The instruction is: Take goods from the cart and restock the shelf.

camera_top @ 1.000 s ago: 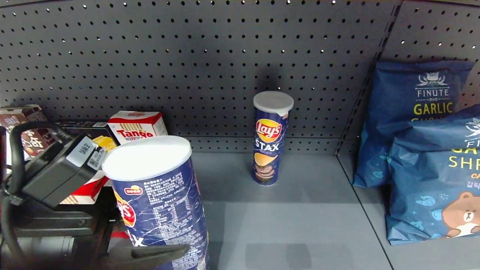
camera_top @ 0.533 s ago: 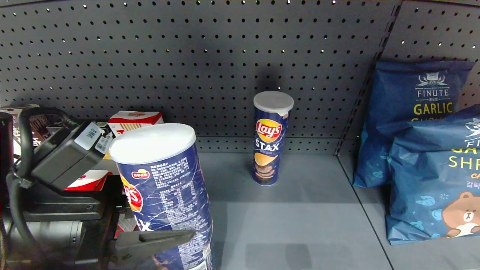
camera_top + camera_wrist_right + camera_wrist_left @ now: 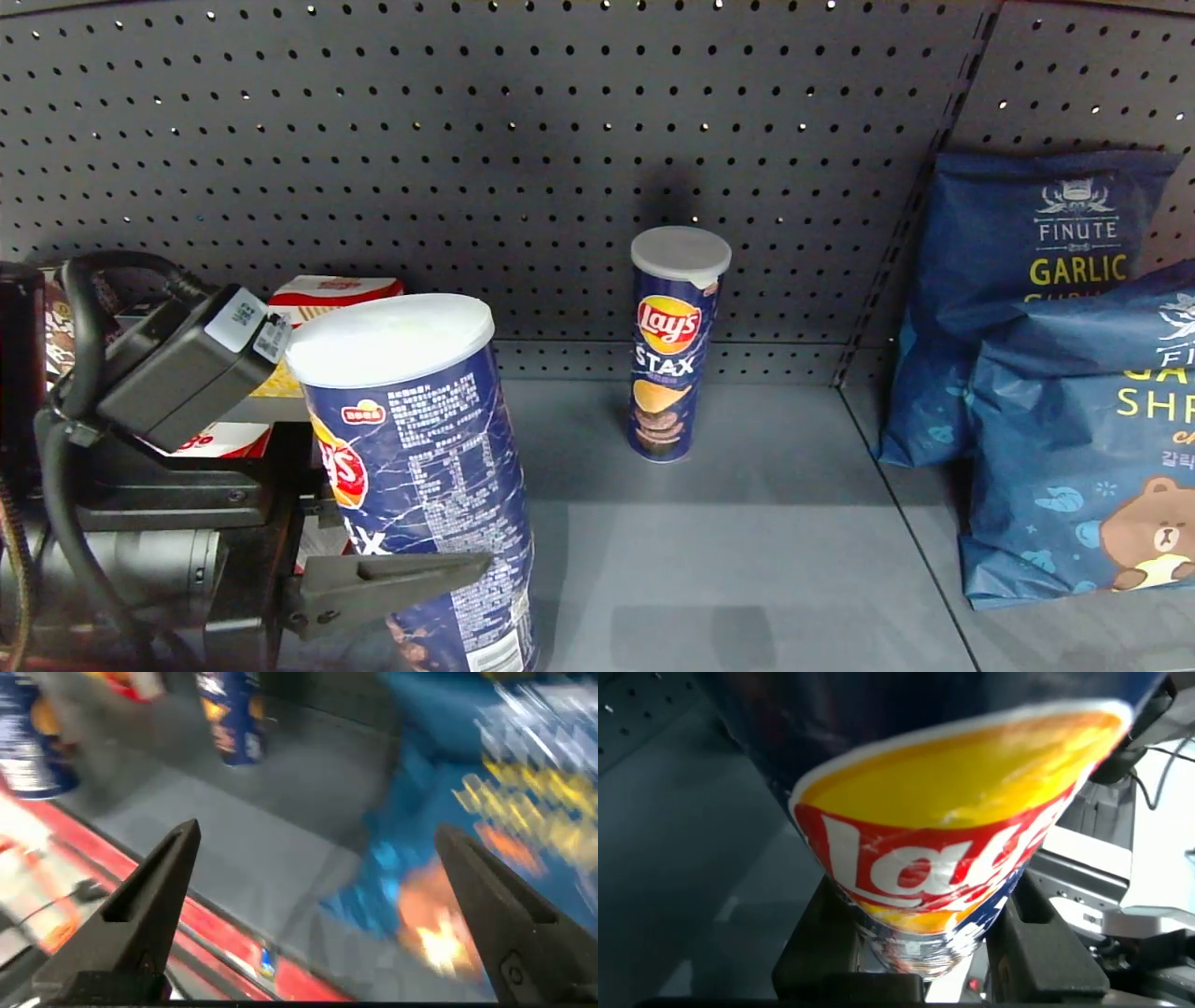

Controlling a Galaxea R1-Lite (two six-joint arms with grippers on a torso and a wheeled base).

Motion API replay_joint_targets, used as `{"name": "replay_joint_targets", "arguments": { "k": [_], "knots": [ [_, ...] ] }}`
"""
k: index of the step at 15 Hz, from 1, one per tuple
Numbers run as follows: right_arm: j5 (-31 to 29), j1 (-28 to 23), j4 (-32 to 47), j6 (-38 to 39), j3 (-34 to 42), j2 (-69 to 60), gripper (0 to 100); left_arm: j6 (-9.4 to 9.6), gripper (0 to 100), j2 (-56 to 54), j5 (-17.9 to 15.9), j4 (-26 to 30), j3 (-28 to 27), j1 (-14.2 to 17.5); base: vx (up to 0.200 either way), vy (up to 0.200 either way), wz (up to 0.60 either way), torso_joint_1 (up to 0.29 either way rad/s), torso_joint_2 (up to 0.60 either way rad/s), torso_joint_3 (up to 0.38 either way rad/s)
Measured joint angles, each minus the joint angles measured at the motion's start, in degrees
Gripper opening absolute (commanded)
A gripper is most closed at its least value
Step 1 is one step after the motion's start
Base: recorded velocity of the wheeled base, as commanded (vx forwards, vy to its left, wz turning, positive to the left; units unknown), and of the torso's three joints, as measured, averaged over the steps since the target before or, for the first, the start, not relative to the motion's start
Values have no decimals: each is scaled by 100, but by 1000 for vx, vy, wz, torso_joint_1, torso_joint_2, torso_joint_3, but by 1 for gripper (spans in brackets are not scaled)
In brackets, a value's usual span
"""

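**First:** What do we record for the left gripper [image 3: 425, 569]?

**Second:** We find it pinching the held can [image 3: 415, 457], a blue chips tube with a white lid, at the left front of the shelf [image 3: 747, 560]. In the head view one dark finger [image 3: 383, 583] lies across the tube's lower body. In the left wrist view the gripper presses the tube from both sides near its base. The tube leans, with its lid toward the left. We cannot tell whether its base touches the shelf.

**First:** What differs from the earlier pictures?

**Second:** Over the last second the held can has risen and moved a little right, deeper toward the pegboard wall [image 3: 467, 140]. Its lid now hides more of the red-and-white wafer box [image 3: 336, 289] behind it. The standing can [image 3: 674, 355] has not moved. It is upright near the back wall, well apart from the held can. The blue snack bags [image 3: 1074, 373] still lean at the right end of the shelf. The camera itself has not shifted.

**First:** And the right gripper [image 3: 327, 915]?

**Second:** We see its claw spread wide with nothing between the fingers. It hangs over the shelf's front edge near the blue bags. That view is blurred, so we report nothing finer.
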Motion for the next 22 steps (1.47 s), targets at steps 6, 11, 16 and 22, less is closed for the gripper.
{"name": "replay_joint_targets", "arguments": {
  "k": [6, 11, 16, 22],
  "knots": [
    [-406, 1468, -2113, -13, -196, 1905, 100, -2, 0, 72, 41, 22, -88, 22, 0, 0, 0, 0, 0, 0],
    [-549, 1974, -2645, -30, -480, 3066, 100, -20, 0, 82, 41, 40, -143, 44, 0, 0, 0, 0, 0, 0],
    [-600, 2250, -2950, -46, -658, 3768, 100, -20, 0, 110, 39, 22, -151, 39, 0, 0, 0, 0, 0, 0],
    [-1030, 2302, -2939, -230, -1169, 4592, 100, -20, 0, 171, 24, -20, -154, 76, 0, 0, 0, 0, 0, 0]
  ]
}}
